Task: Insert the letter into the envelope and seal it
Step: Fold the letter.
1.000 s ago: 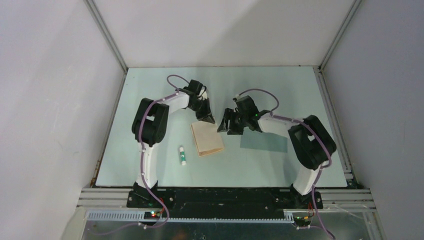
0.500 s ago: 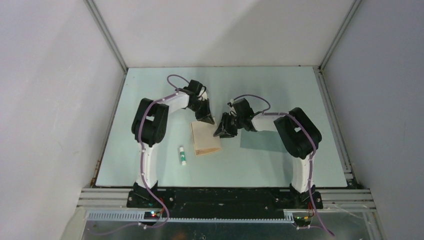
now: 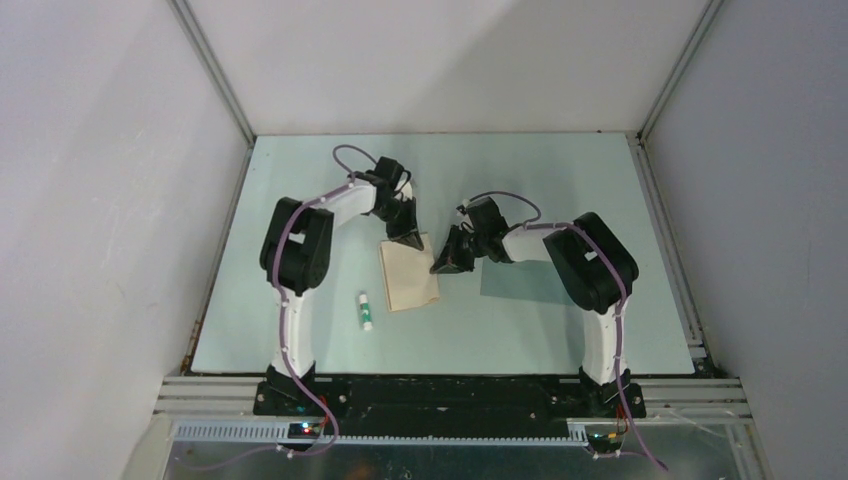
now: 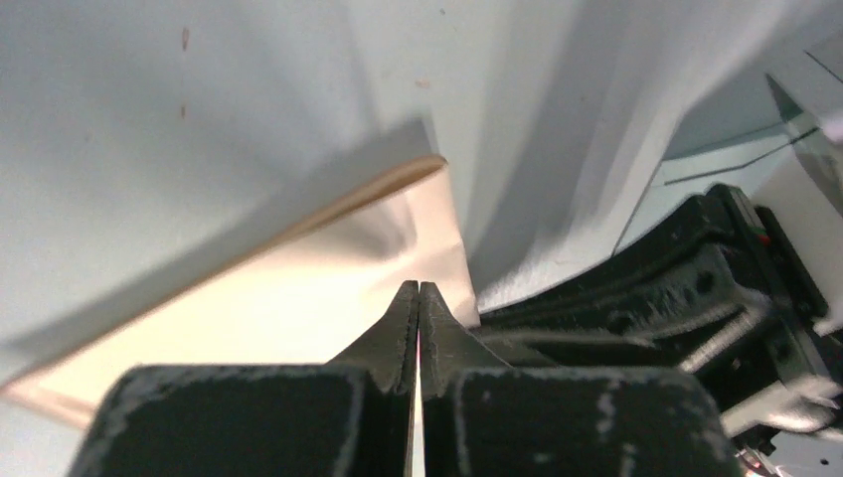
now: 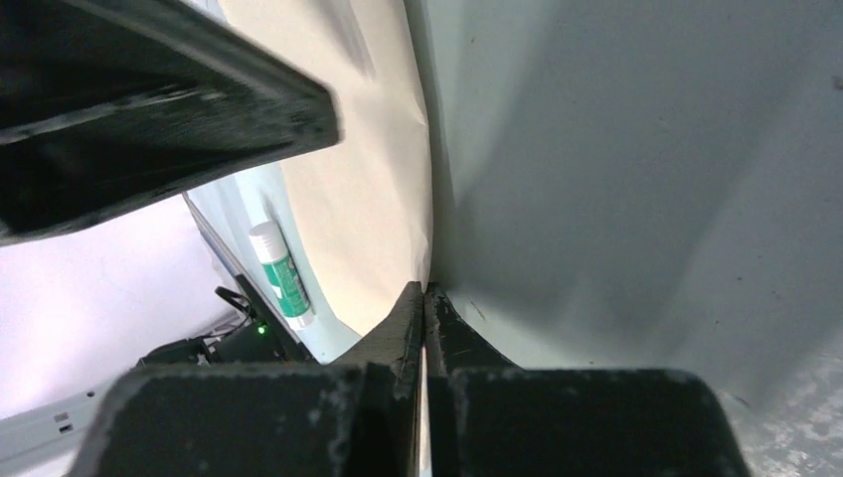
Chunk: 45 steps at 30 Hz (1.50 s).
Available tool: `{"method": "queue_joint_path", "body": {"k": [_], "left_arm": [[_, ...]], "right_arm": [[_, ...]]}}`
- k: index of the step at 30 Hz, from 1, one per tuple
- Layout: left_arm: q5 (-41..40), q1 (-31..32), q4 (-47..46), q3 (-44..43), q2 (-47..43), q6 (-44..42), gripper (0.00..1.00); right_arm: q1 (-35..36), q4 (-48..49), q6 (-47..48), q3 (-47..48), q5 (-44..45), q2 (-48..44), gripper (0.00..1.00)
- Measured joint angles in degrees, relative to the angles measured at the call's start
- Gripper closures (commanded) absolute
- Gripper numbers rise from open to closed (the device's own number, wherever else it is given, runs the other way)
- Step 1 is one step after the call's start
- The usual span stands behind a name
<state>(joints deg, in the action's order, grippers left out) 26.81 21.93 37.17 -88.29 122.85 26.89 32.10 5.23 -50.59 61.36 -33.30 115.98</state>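
Tan, layered envelope (image 3: 408, 278) flat near the middle of the worktop (image 3: 560, 180), just left of the teal-grey patch. Thin, light and limp by the look of it: likely to sag, curl or crease if carried by one point, and to slide on the smooth surface rather than lift cleanly. Best taken at an edge or corner, ideally at two spots well apart to keep the envelope taut. No hard squeeze needed, only a shallow nip, and no tugging in opposite directions for fear of a tear.

Left gripper (image 4: 419, 290) closed tip to tip on the far edge, close to the far right corner, with the paper puckered and raised off the worktop there. Right gripper (image 5: 424, 290) likewise pressed together at the right-hand edge, running straight into the seam between the tips. Apparently pinched, with little paper visible within. Glue stick (image 3: 365, 311) apart, to the left of the envelope.
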Motion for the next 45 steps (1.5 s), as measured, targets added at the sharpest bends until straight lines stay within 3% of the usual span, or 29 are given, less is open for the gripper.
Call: {"method": "queue_joint_path", "body": {"k": [7, 11, 14, 15, 16, 17, 18, 19, 21, 28, 33, 38, 45], "left_arm": [[-2.23, -0.11, 4.13, -0.92, -9.27, -1.51, 0.98], [-2.47, -0.35, 4.09, -0.61, -15.47, -1.53, 0.92], [-2.43, -0.81, 2.84, 3.21, -20.81, -1.44, 0.68], [-2.36, -1.01, 2.62, 5.05, -22.51, -1.60, 0.53], [-2.19, -1.22, 2.38, 7.02, -24.02, -1.62, 0.45], [-1.99, -1.44, 2.23, 8.90, -25.31, -1.77, 0.30], [-1.77, -1.62, 2.05, 10.71, -26.40, -1.68, 0.23], [-1.22, -1.79, 1.73, 12.48, -27.39, -1.55, 0.10], [-0.22, -2.03, 1.18, 15.87, -29.38, -1.16, 0.02], [8.26, -2.21, -6.69, 25.88, -37.68, 0.33, 0.00], [15.87, -2.21, -19.39, 33.46, -41.33, 5.92, 0.00], [20.39, -2.21, -30.25, 37.57, -45.57, 10.93, 0.00], [24.35, -2.86, -37.18, 37.73, -48.61, 12.83, 0.06]], "right_arm": [[0.00, 0.02, -0.07, 0.00, 0.59, -1.03, 1.00], [0.00, 0.09, -0.02, -0.28, 1.25, -2.62, 1.00], [-0.02, 0.63, 0.04, -2.51, 2.01, -5.44, 1.00], [-0.09, 0.98, 0.04, -3.74, 2.10, -6.62, 1.00], [-0.24, 1.84, 0.02, -5.73, 2.01, -8.46, 1.00], [-0.46, 2.56, -0.04, -7.65, 1.81, -10.36, 1.00], [-0.81, 3.39, -0.04, -9.46, 1.57, -12.20, 1.00], [-1.20, 4.04, -0.04, -11.08, 1.36, -14.01, 1.00], [-2.25, 5.27, -0.04, -13.81, 0.94, -17.66, 1.00], [-5.33, 8.46, 0.76, -21.33, -0.83, -32.87, 1.00], [-5.79, 10.82, 1.07, -22.27, -2.64, -39.80, 1.00], [-6.58, 14.19, -0.28, -22.29, -4.98, -42.73, 1.00], [-8.20, 21.42, -5.29, -22.58, -8.87, -43.19, 1.00]]}}
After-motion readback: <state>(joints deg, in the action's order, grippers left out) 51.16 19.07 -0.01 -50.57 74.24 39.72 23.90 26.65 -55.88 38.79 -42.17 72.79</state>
